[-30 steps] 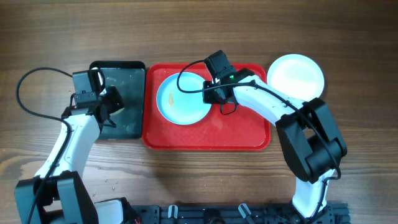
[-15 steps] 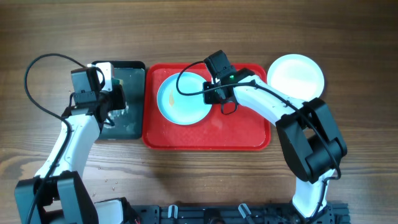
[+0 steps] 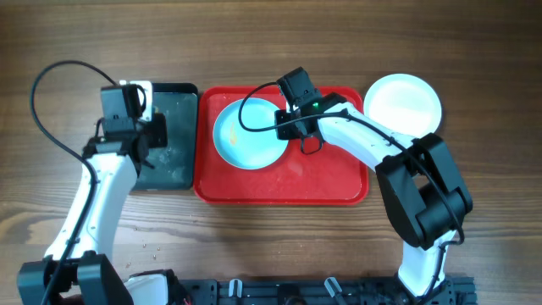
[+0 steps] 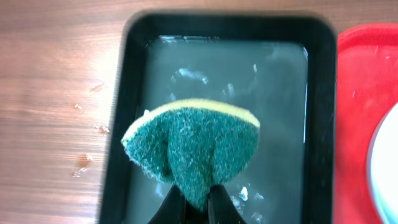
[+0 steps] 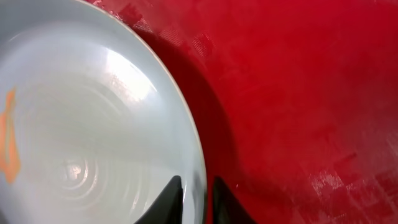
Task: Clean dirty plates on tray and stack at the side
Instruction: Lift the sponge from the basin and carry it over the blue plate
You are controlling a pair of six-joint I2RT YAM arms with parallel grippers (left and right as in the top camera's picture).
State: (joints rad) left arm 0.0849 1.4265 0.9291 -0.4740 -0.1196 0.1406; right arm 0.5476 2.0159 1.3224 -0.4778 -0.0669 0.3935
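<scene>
A pale turquoise plate [image 3: 246,135] with a yellowish smear [image 5: 9,140] lies on the red tray [image 3: 330,182]. My right gripper [image 3: 286,125] is slightly open around the plate's right rim [image 5: 198,186], one finger on each side of it. A white plate [image 3: 405,103] sits on the table right of the tray. My left gripper [image 3: 155,134] is shut on a green sponge [image 4: 193,146] and holds it above the black tray [image 4: 130,93]. A third plate is not in view.
The black tray [image 3: 174,165] holds water and lies against the red tray's left edge. Small crumbs [image 3: 144,247] lie on the wooden table at the front left. The arm bases stand at the front edge.
My left gripper has lifted and moved toward the back of the black tray with the sponge. The right gripper and the turquoise plate have not moved.
</scene>
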